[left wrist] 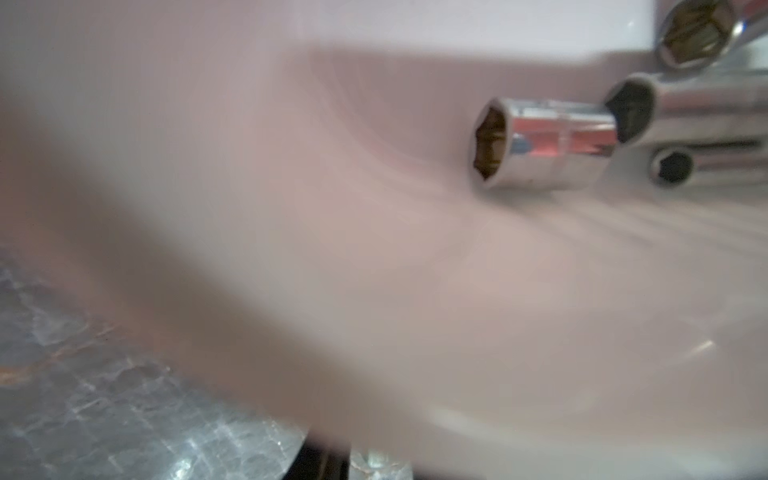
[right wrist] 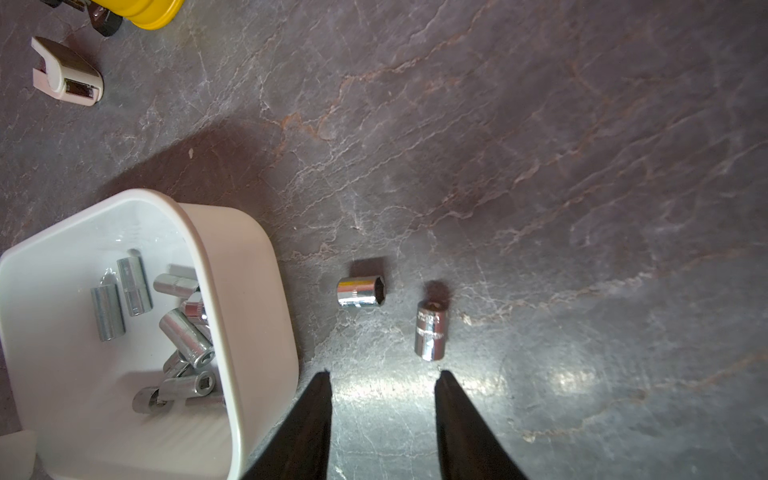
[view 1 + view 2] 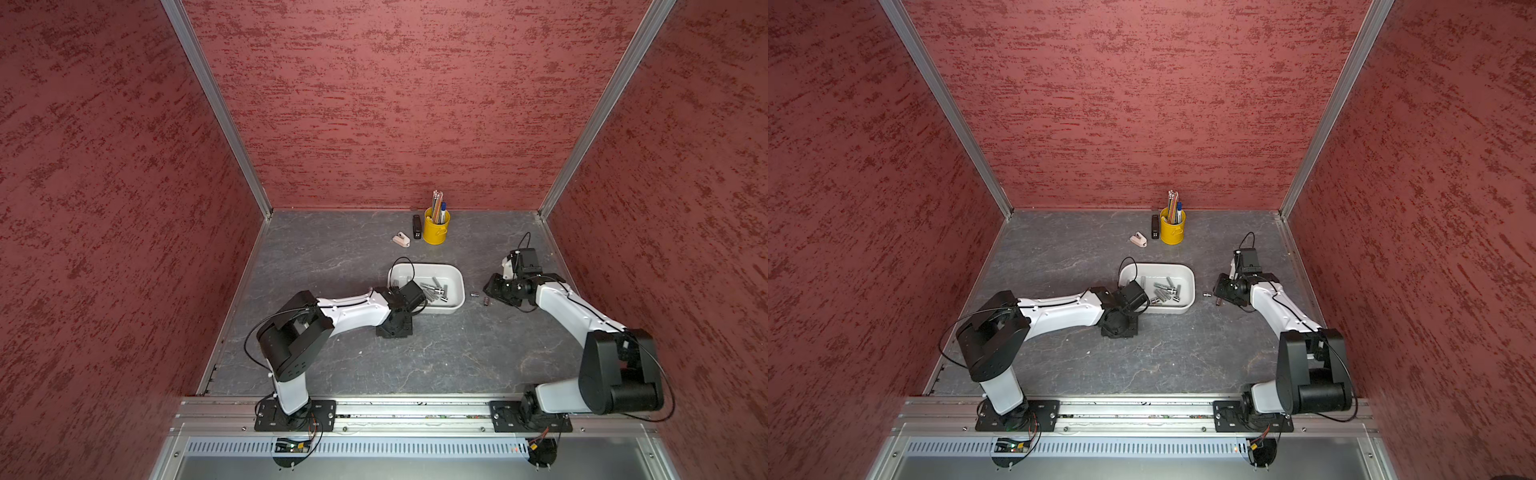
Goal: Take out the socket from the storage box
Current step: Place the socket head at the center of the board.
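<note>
**Left gripper at box corner, sockets within reach**

Left gripper (image 3: 409,299) sits at the near corner of the storage box (image 3: 460,286), on the left arm's side. Its fingers are hidden under the wrist in both top views and absent from the blurred left wrist view, so I cannot tell whether it holds anything; it stands a little open and is still opening.

Right gripper (image 2: 384,374) is part open and empty, low over the counter (image 2: 582,166) just outside the box wall (image 2: 257,291). Two loose sockets (image 2: 360,292) lie on the counter just ahead of its tips.

A pile of sockets (image 3: 434,291) lies inside the box, toward the near side. The short socket (image 1: 540,143) lies on its side closest to the left wrist camera, touching a longer one behind it.

Likely step: left arm lets go of a socket on the counter in front of the box and draws back.

For any later pick from the box:
- Take the short one.
- Put the jaws across its barrel, not along it, since chrome rolls.
- Keep the fingers off the box wall so the light tray doesn't slide or tip.
- Lift straight above the rim before moving out.
</note>
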`<action>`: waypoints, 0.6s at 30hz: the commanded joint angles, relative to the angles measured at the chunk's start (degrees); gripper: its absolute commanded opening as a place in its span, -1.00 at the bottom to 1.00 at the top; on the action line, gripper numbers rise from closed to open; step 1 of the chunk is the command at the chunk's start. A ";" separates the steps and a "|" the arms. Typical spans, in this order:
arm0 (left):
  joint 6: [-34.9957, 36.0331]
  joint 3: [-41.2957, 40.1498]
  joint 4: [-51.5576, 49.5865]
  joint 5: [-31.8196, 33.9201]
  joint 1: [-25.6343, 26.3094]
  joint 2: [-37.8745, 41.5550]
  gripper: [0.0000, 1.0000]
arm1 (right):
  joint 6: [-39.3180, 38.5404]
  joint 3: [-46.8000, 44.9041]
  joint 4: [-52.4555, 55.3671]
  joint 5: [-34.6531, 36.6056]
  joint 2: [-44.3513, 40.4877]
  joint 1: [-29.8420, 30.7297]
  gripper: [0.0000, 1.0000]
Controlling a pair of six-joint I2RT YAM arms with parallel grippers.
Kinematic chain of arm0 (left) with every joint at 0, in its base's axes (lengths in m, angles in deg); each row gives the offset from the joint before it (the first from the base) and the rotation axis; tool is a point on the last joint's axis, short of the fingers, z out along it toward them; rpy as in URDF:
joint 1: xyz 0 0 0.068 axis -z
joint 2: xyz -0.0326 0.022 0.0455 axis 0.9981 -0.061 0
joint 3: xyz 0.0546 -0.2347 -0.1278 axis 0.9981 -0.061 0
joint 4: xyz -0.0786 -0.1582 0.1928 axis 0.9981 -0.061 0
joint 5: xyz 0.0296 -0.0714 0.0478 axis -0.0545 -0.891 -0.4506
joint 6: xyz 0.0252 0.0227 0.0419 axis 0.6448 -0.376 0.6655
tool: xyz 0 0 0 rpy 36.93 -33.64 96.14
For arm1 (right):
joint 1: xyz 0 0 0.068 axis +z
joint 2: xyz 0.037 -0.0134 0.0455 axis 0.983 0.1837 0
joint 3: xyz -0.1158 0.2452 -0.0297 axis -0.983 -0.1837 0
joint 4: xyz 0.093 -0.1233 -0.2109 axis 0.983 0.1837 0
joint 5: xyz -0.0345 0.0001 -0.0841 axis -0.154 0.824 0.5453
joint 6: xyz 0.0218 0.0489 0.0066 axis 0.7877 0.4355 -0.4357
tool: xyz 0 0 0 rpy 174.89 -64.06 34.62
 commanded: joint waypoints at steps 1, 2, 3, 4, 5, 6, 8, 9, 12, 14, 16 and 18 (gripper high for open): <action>0.12 0.47 -1.36 0.29 0.47 0.44 -0.31 | -0.23 0.43 -0.26 -0.71 -0.07 0.22 -0.12; 0.29 0.62 -1.51 0.25 0.44 0.90 -0.29 | -0.26 0.77 0.13 -0.84 -0.32 0.30 -0.12; 0.53 0.86 -1.80 0.12 0.54 1.46 -0.27 | -0.26 1.13 0.50 -0.96 -0.56 0.31 -0.12; 0.66 1.10 -2.33 0.21 0.65 2.12 -0.25 | -0.18 1.40 0.79 -0.89 -0.91 0.44 -0.12; 0.82 1.42 -2.88 0.49 0.74 3.14 -0.21 | -0.11 2.04 1.41 -1.02 -1.28 0.64 -0.12; 0.98 1.65 -3.35 0.83 0.82 4.59 -0.14 | 0.00 2.53 1.95 -1.02 -1.84 0.91 -0.12; 1.67 2.05 -4.24 1.38 0.78 7.78 -0.02 | 0.34 3.76 2.87 -1.34 -2.44 2.04 -0.12; 2.16 2.14 -4.60 1.80 0.72 9.78 0.05 | 0.22 4.95 4.03 -1.81 -2.41 3.05 -0.12; 3.50 1.61 -5.42 1.81 -0.90 15.58 0.11 | 0.18 9.80 8.43 -0.45 -1.48 7.39 -0.12; 4.32 0.48 -5.79 1.30 -2.84 19.71 0.12 | 1.76 12.56 9.67 1.40 -0.59 11.06 -0.12; 5.65 -0.77 -6.37 0.59 -5.29 23.51 0.12 | 3.42 15.45 10.81 3.16 1.59 14.77 -0.13; 6.85 -1.51 -8.25 -0.01 -8.56 26.90 0.12 | 4.50 20.42 12.43 4.16 7.16 19.41 -0.14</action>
